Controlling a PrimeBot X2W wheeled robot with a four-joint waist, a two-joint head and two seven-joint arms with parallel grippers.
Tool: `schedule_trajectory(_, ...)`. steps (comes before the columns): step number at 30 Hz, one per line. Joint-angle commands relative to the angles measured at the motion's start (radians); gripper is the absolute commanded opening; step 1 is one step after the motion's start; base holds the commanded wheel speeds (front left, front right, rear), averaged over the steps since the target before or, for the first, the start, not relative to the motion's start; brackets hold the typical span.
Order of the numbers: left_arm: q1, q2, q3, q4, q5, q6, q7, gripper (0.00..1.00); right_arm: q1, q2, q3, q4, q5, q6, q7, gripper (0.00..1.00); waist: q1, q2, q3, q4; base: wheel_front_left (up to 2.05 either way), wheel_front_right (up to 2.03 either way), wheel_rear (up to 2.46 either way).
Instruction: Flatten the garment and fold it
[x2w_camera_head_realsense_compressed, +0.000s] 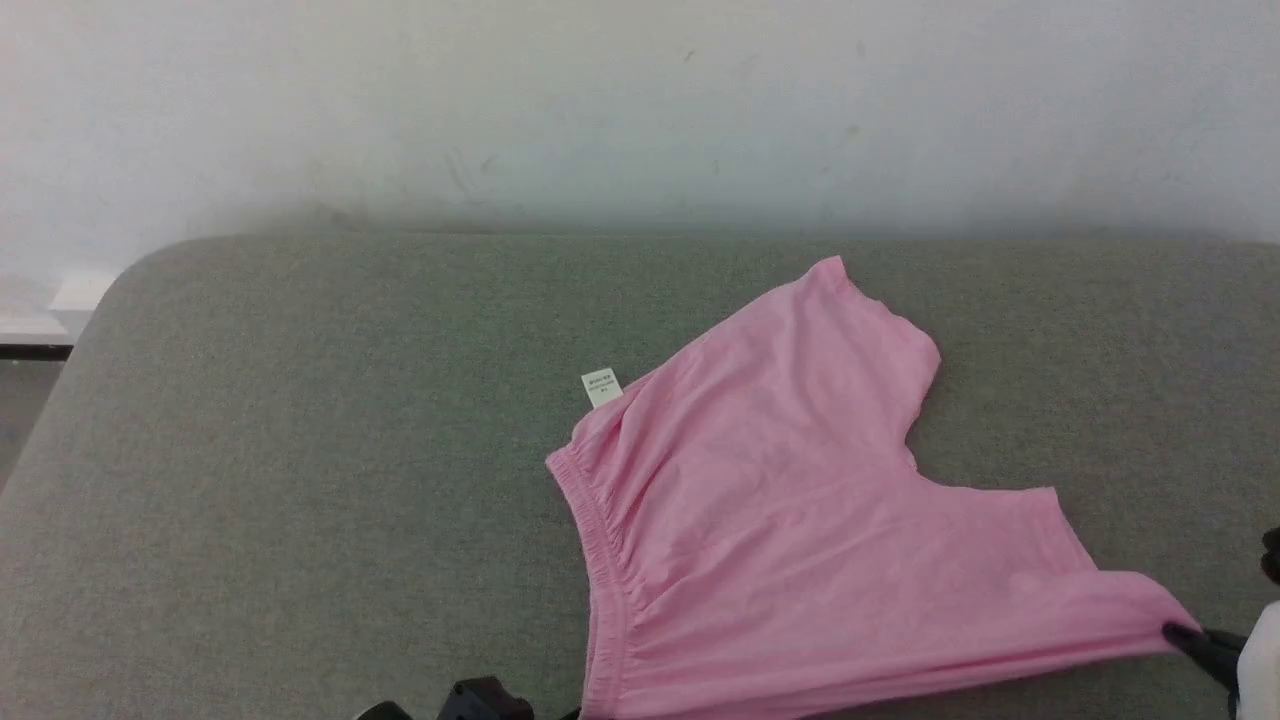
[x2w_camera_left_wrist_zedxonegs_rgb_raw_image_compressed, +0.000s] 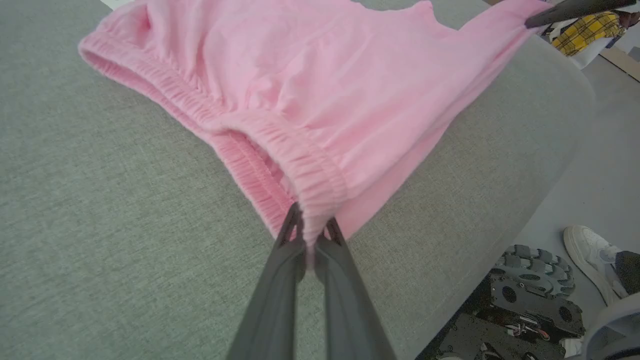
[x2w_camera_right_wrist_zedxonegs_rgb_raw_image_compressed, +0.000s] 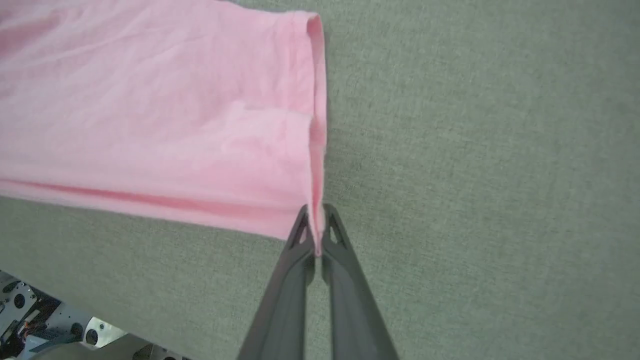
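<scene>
Garment (x2w_camera_head_realsense_compressed: 790, 500) lies on the grey table's (x2w_camera_head_realsense_compressed: 300, 450) right half, near its front edge. Left gripper (x2w_camera_left_wrist_zedxonegs_rgb_raw_image_compressed: 312, 225) pinches the waistband (x2w_camera_left_wrist_zedxonegs_rgb_raw_image_compressed: 300, 165), right gripper (x2w_camera_right_wrist_zedxonegs_rgb_raw_image_compressed: 316, 225) the leg hem (x2w_camera_right_wrist_zedxonegs_rgb_raw_image_compressed: 316, 125) (cloth taut between). Flattening looks nearly done; no fold made yet.

The right gripper (x2w_camera_right_wrist_zedxonegs_rgb_raw_image_compressed: 316, 232) pinches the hem corner of the pink garment (x2w_camera_right_wrist_zedxonegs_rgb_raw_image_compressed: 150, 115) — fingers pressed together on the cloth. The garment spreads away to the left over the grey fabric bench (x2w_camera_right_wrist_zedxonegs_rgb_raw_image_compressed: 475, 175); metal machinery (x2w_camera_right_wrist_zedxonegs_rgb_raw_image_compressed: 35, 320) shows at lower left.
</scene>
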Motion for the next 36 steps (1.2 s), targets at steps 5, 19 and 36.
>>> schedule_trajectory(5, -0.076, -0.009, 0.043, -0.02, 0.016, 0.01, -0.036, 0.0, -0.064, 0.051, -0.107, -0.094, -0.034, -0.002, -0.008, 0.0, 0.0, 0.0, 0.062, 0.041, 0.0, 0.0, 0.0)
schedule_trajectory(19, -0.338, -0.074, 0.138, 0.011, 0.029, 0.001, -0.054, 0.0, -0.554, 0.153, -0.091, -0.002, -0.156, -0.002, 0.059, 0.0, 0.0, 0.0, 0.283, 0.139, 0.0, 0.0, 0.0)
schedule_trajectory(36, -0.554, -0.231, 0.102, 0.271, 0.063, -0.061, -0.096, 0.0, -0.984, 0.184, 0.129, 0.451, -0.3, -0.002, -0.011, 0.0, 0.0, 0.0, 0.437, 0.244, 0.0, 0.0, 0.0)
